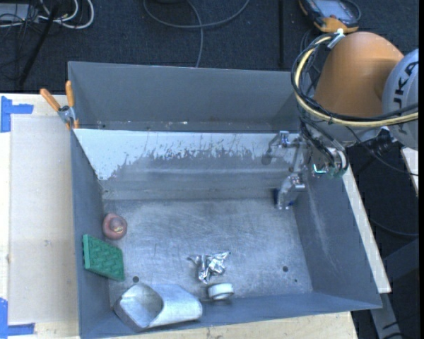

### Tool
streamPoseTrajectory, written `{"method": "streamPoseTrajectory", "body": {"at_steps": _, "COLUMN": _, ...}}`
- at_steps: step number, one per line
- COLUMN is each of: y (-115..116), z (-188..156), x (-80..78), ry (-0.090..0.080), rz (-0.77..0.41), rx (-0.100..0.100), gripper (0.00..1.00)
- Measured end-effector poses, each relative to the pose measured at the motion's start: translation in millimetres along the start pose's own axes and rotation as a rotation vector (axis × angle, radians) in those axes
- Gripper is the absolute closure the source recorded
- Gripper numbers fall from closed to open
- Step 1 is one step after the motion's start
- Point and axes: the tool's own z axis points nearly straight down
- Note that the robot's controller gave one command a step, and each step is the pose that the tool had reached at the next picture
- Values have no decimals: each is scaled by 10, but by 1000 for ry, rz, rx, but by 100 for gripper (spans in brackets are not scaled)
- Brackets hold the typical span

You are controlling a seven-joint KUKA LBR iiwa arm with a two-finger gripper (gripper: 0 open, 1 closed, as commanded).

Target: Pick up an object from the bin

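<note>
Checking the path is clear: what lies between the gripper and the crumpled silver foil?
Nothing: in the camera view, only bare bin floor separates the gripper from the crumpled silver foil.

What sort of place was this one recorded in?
Most likely a robotics lab's picking station: a robot arm's gripper hangs over a grey metal bin holding a few odd things, such as a green block and crumpled foil, with cables on the dark floor behind.
</note>
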Motion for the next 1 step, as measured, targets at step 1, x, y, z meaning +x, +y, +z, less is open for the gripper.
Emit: {"method": "streamPoseTrajectory", "body": {"at_steps": 1, "y": -728, "z": 845, "x": 785, "ry": 0, "rz": -251, "rx": 1, "gripper": 0}}
